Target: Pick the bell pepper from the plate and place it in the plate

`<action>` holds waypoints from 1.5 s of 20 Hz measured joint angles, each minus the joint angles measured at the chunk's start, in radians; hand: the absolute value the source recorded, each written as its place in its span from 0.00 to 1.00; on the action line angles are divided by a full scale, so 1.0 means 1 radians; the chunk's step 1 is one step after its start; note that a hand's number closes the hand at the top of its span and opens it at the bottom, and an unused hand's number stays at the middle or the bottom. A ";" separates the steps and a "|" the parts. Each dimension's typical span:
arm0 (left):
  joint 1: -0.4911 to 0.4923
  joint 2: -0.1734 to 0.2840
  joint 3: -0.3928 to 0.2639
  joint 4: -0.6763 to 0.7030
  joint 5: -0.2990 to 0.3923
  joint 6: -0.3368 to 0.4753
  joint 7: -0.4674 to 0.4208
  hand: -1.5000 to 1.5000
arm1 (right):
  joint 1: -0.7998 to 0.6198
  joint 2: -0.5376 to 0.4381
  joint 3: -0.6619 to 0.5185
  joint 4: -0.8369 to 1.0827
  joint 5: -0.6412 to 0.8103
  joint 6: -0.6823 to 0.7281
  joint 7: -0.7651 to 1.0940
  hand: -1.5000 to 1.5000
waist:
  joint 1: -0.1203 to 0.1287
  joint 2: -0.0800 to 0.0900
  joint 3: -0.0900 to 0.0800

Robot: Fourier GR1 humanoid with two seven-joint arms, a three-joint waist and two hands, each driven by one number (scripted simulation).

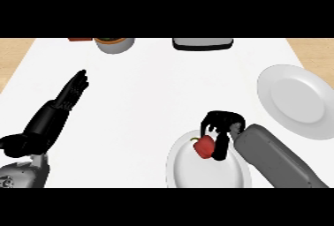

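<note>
A red bell pepper (204,147) with a small green stem lies on the upper part of a white plate (195,172) near the view's lower middle. My right hand (224,126) hangs over that plate's far edge, fingers curled downward, with its thumb against the pepper's right side. Whether the fingers close fully round the pepper is unclear. A second, larger white plate (297,100) sits bare at the right edge of the counter. My left hand (62,106) rests at the left, fingers straight and pointing away, holding nothing.
At the counter's far edge stand a grey cup-like container (115,44) with something orange inside and a dark flat box (203,43). Wooden surface shows beyond the white counter at both far corners.
</note>
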 measured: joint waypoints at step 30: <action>0.129 0.031 0.094 -0.041 0.014 0.028 -0.038 0.50 | 0.635 -0.804 -0.282 -0.794 0.302 -0.868 -0.914 1.00 | -0.133 0.010 0.015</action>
